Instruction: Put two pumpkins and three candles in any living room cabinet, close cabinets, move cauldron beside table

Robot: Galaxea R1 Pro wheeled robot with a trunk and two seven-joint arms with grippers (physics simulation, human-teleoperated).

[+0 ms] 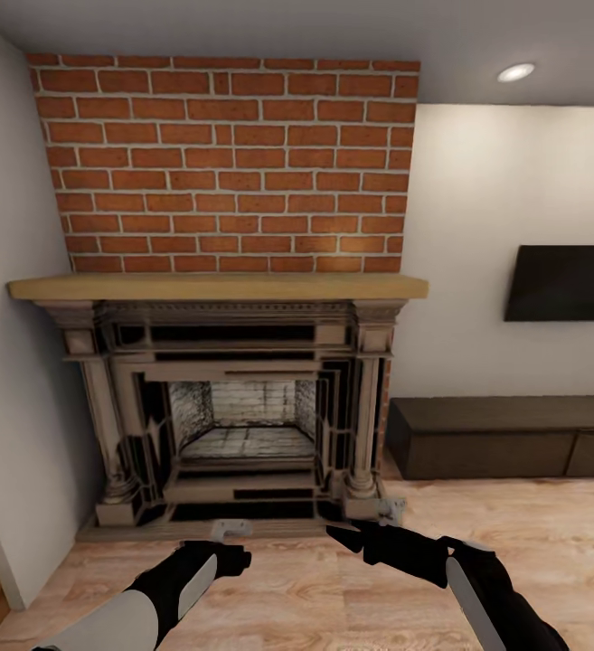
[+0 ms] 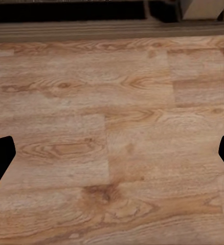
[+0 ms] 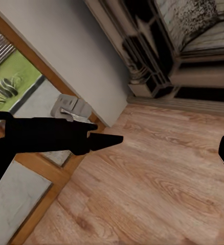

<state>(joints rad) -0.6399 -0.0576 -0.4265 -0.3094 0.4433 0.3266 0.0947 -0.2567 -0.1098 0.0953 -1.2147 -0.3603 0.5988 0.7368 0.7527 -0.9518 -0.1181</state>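
Facing grey fireplace [image 1: 233,407] under brick wall [image 1: 224,163]. Cabinet [image 1: 504,438] far right along wall, below dark TV [image 1: 563,282], front panels shut. Left gripper [image 2: 112,153] spread wide over wood floor [image 1: 333,588], empty. Right gripper [image 1: 346,533] low, near hearth; spread cannot be told.

Looks like a home living room: ornate grey fireplace [image 1: 233,416] under a red brick chimney wall [image 1: 224,163], wall-mounted TV [image 1: 563,282] over a long low dark cabinet [image 1: 504,437], and wood plank floor [image 1: 333,579].
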